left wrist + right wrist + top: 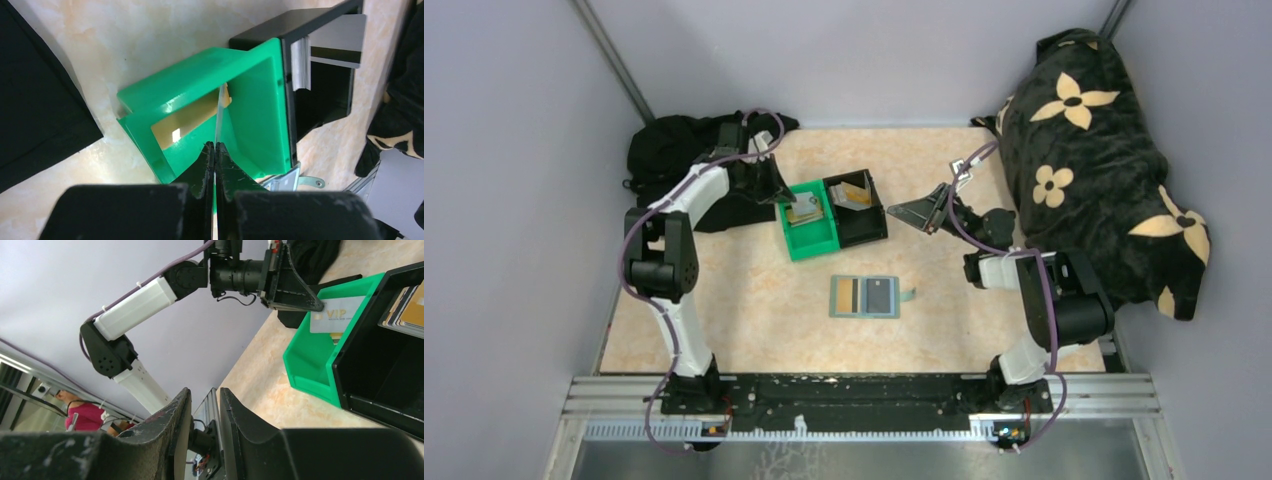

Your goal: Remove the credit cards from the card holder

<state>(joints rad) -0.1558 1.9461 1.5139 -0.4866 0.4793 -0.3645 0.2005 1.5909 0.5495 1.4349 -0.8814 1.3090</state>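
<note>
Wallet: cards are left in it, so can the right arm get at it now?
Probably yes. The wallet lies open with nothing over it, and the right gripper nearby is empty.

Two pincers are counted: the left pincer (215, 150) and the right pincer (205, 407). Two bins are seen, one green bin (812, 242) and one black bin (864, 228). One card holder (864, 296) is seen, with two cards showing in it: a striped card (848, 294) and a grey card (880, 294). One VIP card (334, 315) is gripped by the left pincer, and one gold card (185, 122) is seen in the green bin. The card stack (407, 310) in the black bin cannot be counted.
</note>
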